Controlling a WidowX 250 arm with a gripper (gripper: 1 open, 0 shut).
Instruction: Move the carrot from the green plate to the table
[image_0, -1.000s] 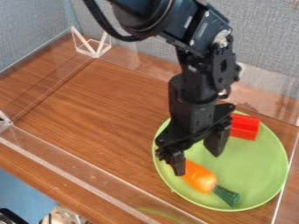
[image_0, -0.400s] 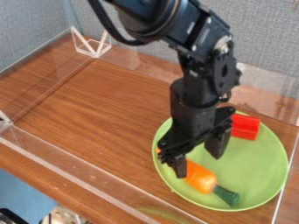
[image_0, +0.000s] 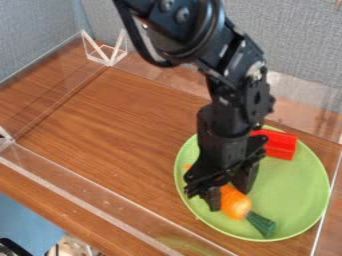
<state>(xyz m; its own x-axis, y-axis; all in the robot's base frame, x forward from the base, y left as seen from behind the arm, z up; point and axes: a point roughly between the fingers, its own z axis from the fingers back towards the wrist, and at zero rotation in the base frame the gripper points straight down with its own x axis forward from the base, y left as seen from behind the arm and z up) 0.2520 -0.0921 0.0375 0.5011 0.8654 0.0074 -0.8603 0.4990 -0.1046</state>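
1 tool (image_0: 227, 198) has moved toward 6 o'clock and closed around the carrot (image_0: 235, 203) on the green plate (image_0: 305, 185), so lifting should come next.

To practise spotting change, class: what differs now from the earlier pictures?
The hand has closed, its fingers drawn together around the upper part of the carrot. The green plate and red block stayed put.
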